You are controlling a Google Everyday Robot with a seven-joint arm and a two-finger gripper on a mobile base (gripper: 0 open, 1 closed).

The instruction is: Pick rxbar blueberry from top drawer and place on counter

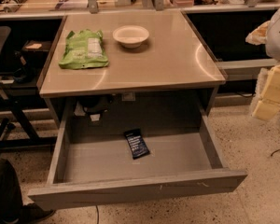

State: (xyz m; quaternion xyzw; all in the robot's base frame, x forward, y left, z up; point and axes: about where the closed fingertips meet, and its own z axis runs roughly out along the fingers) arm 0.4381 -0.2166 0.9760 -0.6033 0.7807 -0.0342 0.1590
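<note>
Lying flat on the grey floor of the top drawer [140,190], the rxbar blueberry [136,143] sits near the middle, towards the back, turned slightly askew to the drawer's front panel. The drawer is pulled fully open beneath the tan worktop [168,59], which carries a green bag [83,49] on its left side and a pale bowl [130,35] just beside it at the rear. The robot's hand [270,94] shows only at the right edge of the view, beside the worktop and well apart from the bar. It is spread fully open.

The step in hand is judged to be the reach, with nothing yet lifted. To do it well, the hand should come in over the drawer's right wall and descend from above, not from the front, since the worktop's edge overhangs the rear of the drawer close to the bar. Aligning the grasp across the bar's narrow width, matching its tilt, would suit so thin a wrapper. The open right half of the worktop looks the safest place to set it down.
</note>
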